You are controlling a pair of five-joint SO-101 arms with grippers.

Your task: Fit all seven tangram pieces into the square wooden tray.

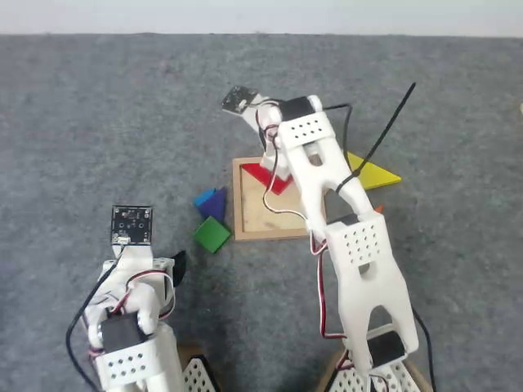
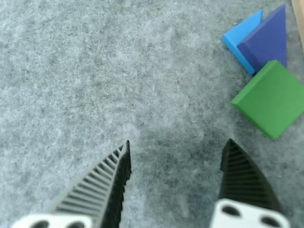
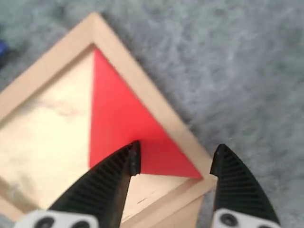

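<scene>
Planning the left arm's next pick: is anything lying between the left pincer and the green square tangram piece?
Nothing visible does. Only bare grey carpet separates the open left pincer from the green square tangram piece; the blue pieces lie beyond it.

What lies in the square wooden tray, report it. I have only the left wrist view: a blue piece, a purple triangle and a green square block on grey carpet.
Observer: One flat red triangle lies along one side of the square wooden tray.
Operator: Give me the right gripper.
Observer: The right gripper is open above that side, one fingertip over the red triangle, the other outside the rim.
Operator: Name another piece.
Observer: A flat yellow triangle lies on the carpet, right of the tray in the high view.
</scene>
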